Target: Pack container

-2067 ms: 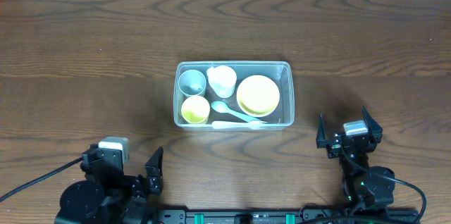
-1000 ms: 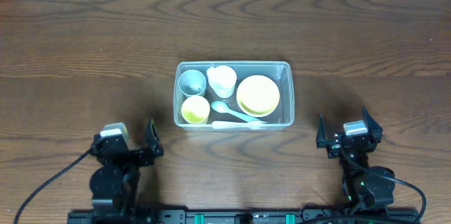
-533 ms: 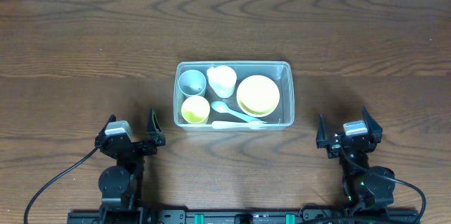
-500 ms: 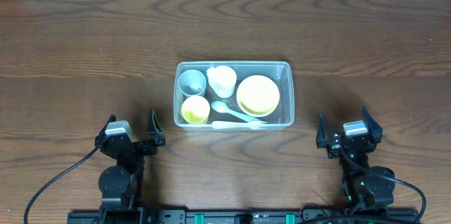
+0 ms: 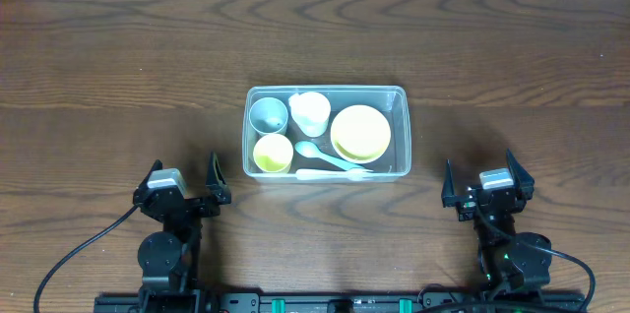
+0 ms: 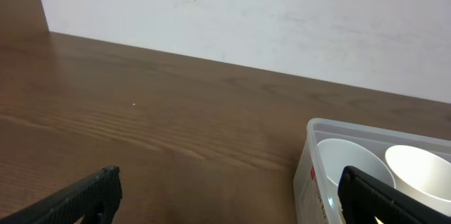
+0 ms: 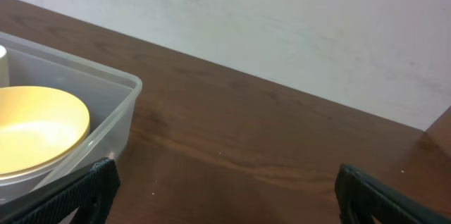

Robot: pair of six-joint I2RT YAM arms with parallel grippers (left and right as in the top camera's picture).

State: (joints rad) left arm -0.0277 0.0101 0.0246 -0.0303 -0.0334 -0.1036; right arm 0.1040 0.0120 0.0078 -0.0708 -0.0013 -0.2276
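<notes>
The clear container (image 5: 399,126) sits at the table's middle. It holds a grey cup (image 5: 267,114), a white cup (image 5: 311,110), a small yellow bowl (image 5: 273,153), a yellow plate-like bowl (image 5: 360,132), a light blue spoon (image 5: 320,155) and a white utensil (image 5: 330,173). My left gripper (image 5: 184,177) is open and empty near the front edge, left of the container. My right gripper (image 5: 480,175) is open and empty, front right of it. The container's corner shows in the left wrist view (image 6: 310,168) and in the right wrist view (image 7: 116,122).
A white wall (image 6: 282,13) stands beyond the table's far edge. The brown wooden table (image 5: 118,57) stretches around the container on all sides.
My left arm has swung from the front left corner to a straight pose facing the table. The right arm and the container's contents have not moved.
</notes>
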